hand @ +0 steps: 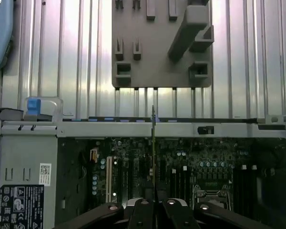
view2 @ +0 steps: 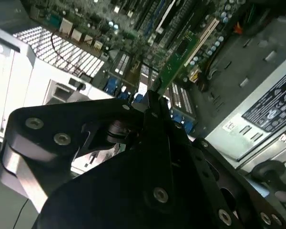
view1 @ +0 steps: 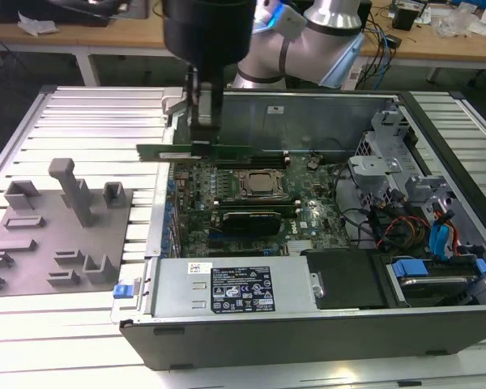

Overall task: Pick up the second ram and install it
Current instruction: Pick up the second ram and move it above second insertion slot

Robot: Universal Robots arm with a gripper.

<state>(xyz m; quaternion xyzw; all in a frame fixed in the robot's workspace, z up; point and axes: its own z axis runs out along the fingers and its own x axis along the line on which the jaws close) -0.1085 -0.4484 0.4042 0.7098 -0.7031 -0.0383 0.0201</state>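
The gripper [view1: 204, 138] is clamping its jaws on the second ram [view1: 196, 152], which is hanging level between them. Just beneath the jaws, the motherboard [view1: 312, 212] is lying inside the open computer case [view1: 308, 340]. Farther off, outside the case, the gray holder block [view1: 40, 251] is sitting.

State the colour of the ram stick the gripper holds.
Green ram, clearest in the exterior view.
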